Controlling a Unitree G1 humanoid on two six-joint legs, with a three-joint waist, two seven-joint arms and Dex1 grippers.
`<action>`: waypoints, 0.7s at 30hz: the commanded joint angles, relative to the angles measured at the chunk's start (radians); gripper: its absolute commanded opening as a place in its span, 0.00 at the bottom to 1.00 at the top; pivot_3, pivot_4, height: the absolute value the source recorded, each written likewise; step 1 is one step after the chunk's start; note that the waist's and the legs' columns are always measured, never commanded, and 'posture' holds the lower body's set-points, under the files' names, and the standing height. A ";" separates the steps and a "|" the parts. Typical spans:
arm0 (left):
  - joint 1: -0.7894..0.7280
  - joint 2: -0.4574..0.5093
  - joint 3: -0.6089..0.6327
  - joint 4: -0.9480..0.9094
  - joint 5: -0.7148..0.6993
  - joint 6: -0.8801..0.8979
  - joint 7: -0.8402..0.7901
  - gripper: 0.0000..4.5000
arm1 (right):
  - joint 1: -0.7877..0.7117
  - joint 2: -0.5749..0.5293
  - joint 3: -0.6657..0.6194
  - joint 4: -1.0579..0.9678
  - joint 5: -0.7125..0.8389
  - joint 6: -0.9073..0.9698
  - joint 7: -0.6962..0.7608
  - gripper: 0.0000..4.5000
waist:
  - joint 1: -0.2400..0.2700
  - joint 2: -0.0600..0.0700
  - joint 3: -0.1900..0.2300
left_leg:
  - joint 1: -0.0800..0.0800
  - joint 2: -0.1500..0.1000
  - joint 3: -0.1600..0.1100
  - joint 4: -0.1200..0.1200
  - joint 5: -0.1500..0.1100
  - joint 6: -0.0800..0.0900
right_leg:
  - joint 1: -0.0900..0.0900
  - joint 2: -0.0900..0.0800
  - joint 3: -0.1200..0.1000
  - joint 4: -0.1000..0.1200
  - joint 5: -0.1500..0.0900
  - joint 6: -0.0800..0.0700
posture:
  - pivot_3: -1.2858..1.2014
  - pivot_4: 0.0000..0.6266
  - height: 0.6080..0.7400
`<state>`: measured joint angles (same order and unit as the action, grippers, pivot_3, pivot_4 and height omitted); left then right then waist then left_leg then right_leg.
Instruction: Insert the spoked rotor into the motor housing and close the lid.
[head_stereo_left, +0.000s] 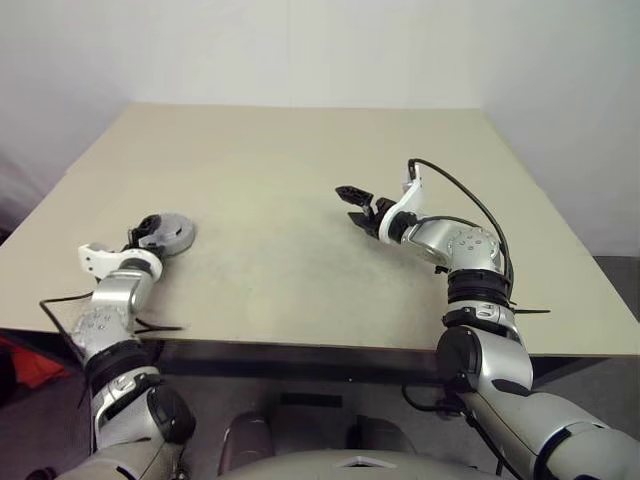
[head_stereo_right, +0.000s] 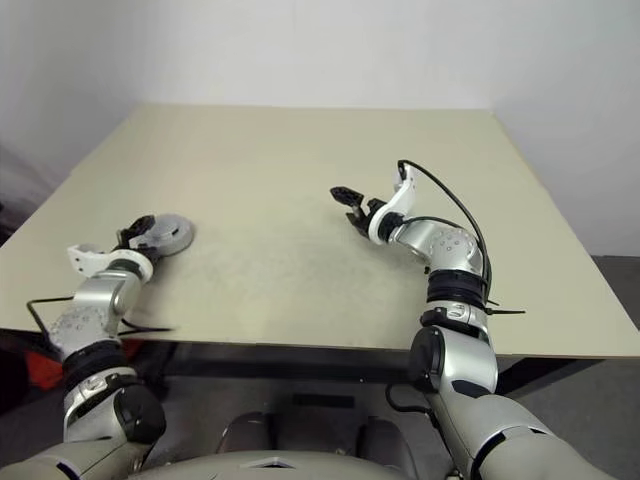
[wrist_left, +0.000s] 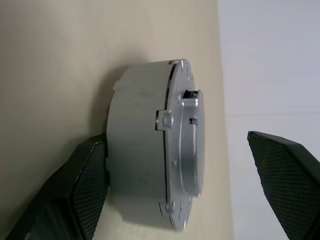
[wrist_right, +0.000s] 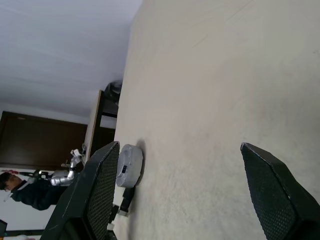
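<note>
The motor housing (head_stereo_left: 172, 234) lies flat near the table's left edge, a round grey body (wrist_left: 135, 150). The lid (wrist_left: 189, 145) lies shut on top of it. The spoked rotor is hidden. My left gripper (head_stereo_left: 144, 230) stands open just at the housing's near-left side. In the left wrist view (wrist_left: 175, 144) its fingers spread wider than the housing, and one finger (wrist_left: 85, 185) is close beside the body. My right gripper (head_stereo_left: 351, 204) hovers open over the middle of the table, with nothing between its fingers (wrist_right: 102, 190). It faces left toward the housing (wrist_right: 129, 165).
The beige table (head_stereo_left: 300, 270) has its front edge close below both arms and its left edge near the housing. Cables trail from both wrists. In the right wrist view a person (wrist_right: 22, 192) stands far off in the room beyond the table.
</note>
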<state>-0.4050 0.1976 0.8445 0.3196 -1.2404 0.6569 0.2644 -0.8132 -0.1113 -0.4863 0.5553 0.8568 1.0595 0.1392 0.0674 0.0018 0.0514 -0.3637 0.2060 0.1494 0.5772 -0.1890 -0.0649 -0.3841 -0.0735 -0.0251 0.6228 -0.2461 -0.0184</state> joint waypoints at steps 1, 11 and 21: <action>0.129 0.008 0.003 0.014 -0.011 0.100 0.103 1.00 | -0.012 0.001 0.007 -0.021 0.006 0.012 0.011 0.97 | 0.000 0.003 -0.003 | 0.000 0.000 0.000 0.000 0.000 0.000 | 0.000 0.000 0.000 0.000 0.000 0.000 | 0.52 0.00 1.00; 0.252 0.044 -0.177 -0.015 -0.090 0.446 0.104 1.00 | -0.008 -0.019 0.009 -0.033 -0.001 0.030 0.023 0.97 | 0.010 0.029 -0.021 | 0.018 -0.002 0.003 -0.002 -0.007 0.005 | 0.019 -0.003 0.003 -0.006 -0.009 0.002 | 0.52 0.00 1.00; 0.068 0.150 -0.596 -0.202 0.149 0.490 -0.327 1.00 | 0.185 -0.205 0.373 -0.302 -0.130 -0.018 0.451 0.97 | 0.113 0.024 -0.020 | 0.012 -0.017 0.002 0.000 -0.006 0.008 | 0.023 -0.022 0.000 -0.009 -0.010 0.016 | 0.52 0.00 1.00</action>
<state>-0.3082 0.3501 0.3416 0.1139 -1.1308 1.1124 0.0199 -0.6423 -0.2732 -0.1612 0.3257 0.7515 1.0705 0.4937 0.1805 0.0254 0.0313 -0.3524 0.1887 0.1511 0.5771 -0.1953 -0.0554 -0.3596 -0.0960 -0.0252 0.6109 -0.2544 0.0001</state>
